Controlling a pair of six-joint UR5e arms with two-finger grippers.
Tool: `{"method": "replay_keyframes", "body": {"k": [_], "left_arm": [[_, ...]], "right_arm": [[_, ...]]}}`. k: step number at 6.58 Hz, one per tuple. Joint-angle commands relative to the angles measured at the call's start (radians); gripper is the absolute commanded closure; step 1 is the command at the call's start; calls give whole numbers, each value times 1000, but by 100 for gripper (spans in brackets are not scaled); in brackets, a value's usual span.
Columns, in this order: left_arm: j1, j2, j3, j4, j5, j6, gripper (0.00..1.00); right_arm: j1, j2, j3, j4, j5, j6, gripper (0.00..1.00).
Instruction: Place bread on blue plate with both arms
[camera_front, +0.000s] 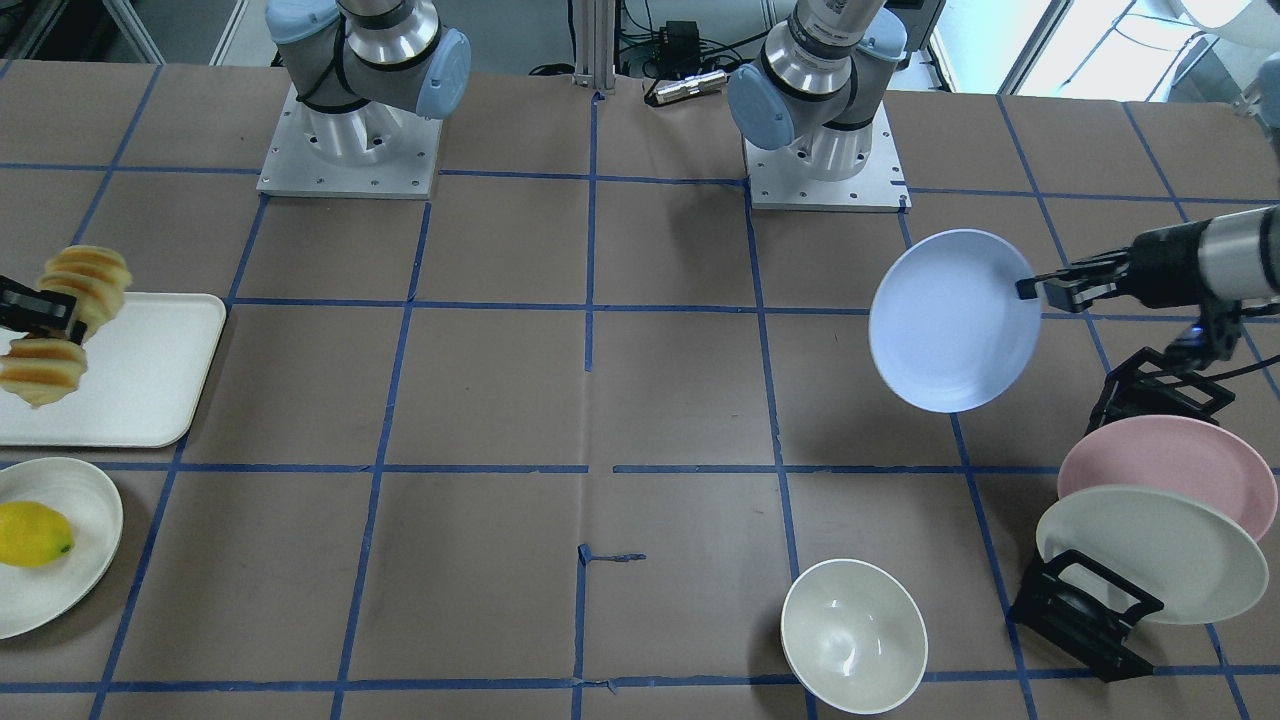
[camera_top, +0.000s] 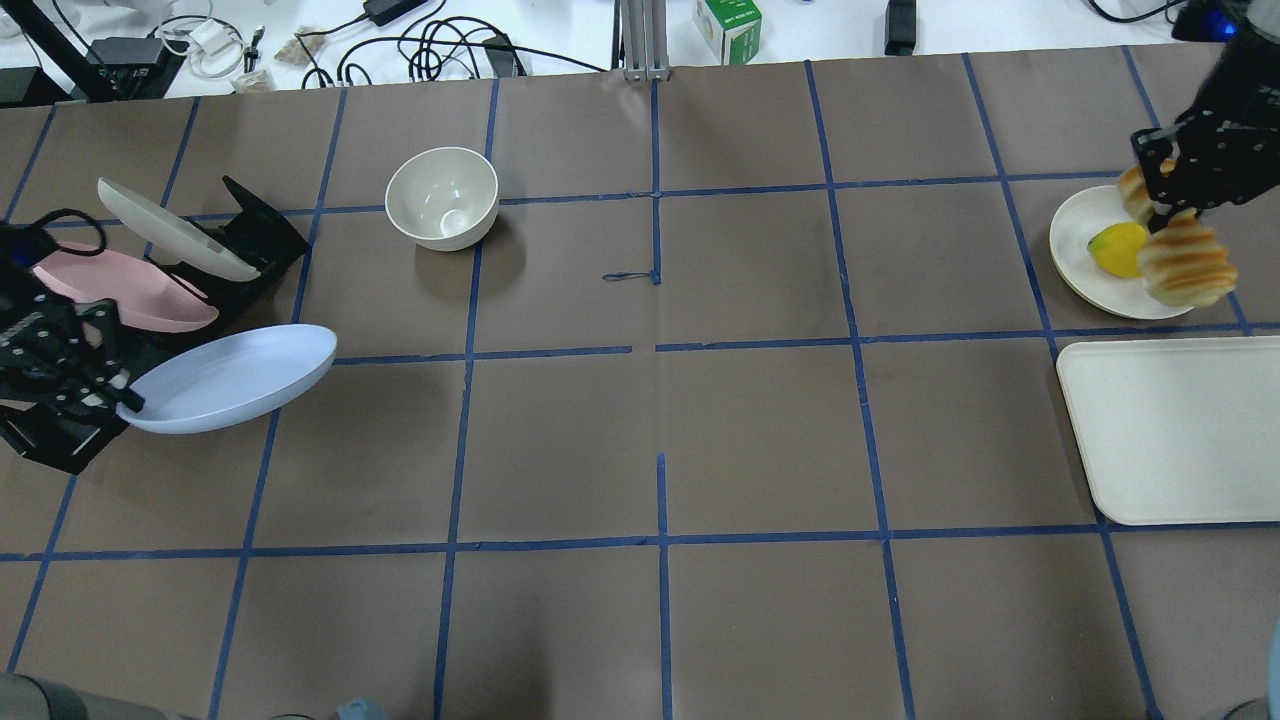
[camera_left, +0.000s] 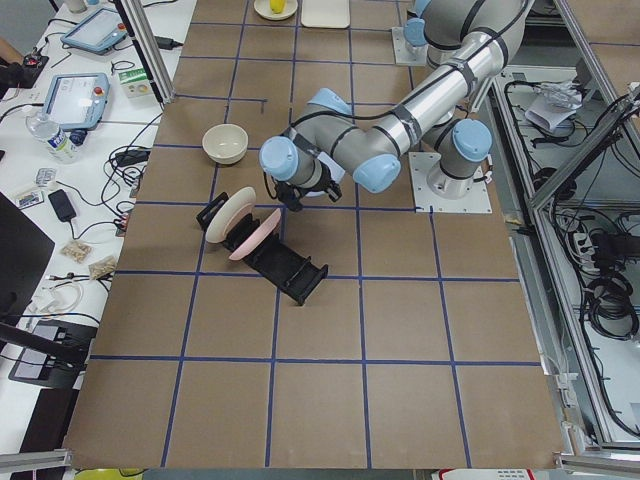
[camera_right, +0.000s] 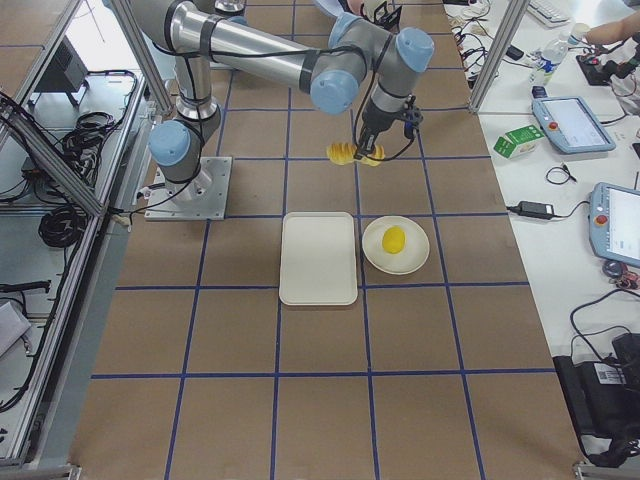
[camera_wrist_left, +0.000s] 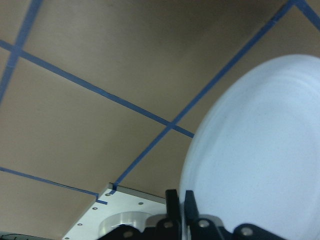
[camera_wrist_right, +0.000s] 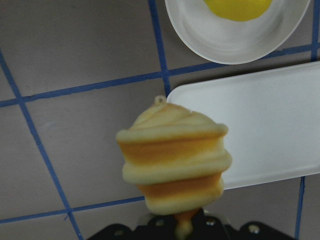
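Over at opposite ends of the table: the left gripper (camera_front: 1040, 288) is pinching the blue plate (camera_front: 950, 325) by its rim, tilted in the air near the plate rack (camera_front: 1085, 615). The right gripper (camera_front: 55, 318) is clamped around the bread (camera_front: 88, 280) mid-loaf, held up near the white tray (camera_front: 150, 380).

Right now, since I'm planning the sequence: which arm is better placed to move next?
Probably left: the left claw holds the blue plate tilted in the air, and the bread in the right claw needs it flat first.
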Motion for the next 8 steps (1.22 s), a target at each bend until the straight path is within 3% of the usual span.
{"method": "replay_keyframes", "body": {"k": [1, 3, 6, 8], "left_arm": [[-228, 1, -18, 55, -202, -139, 100], [-407, -28, -89, 380, -216, -329, 100], [-642, -49, -278, 1001, -203, -554, 100], [-666, -94, -332, 1130, -152, -559, 100]], "right_arm": [[171, 15, -26, -16, 126, 220, 100], [282, 32, -15, -27, 129, 325, 100], [364, 50, -15, -50, 131, 423, 100], [450, 70, -6, -97, 131, 480, 100]]}}
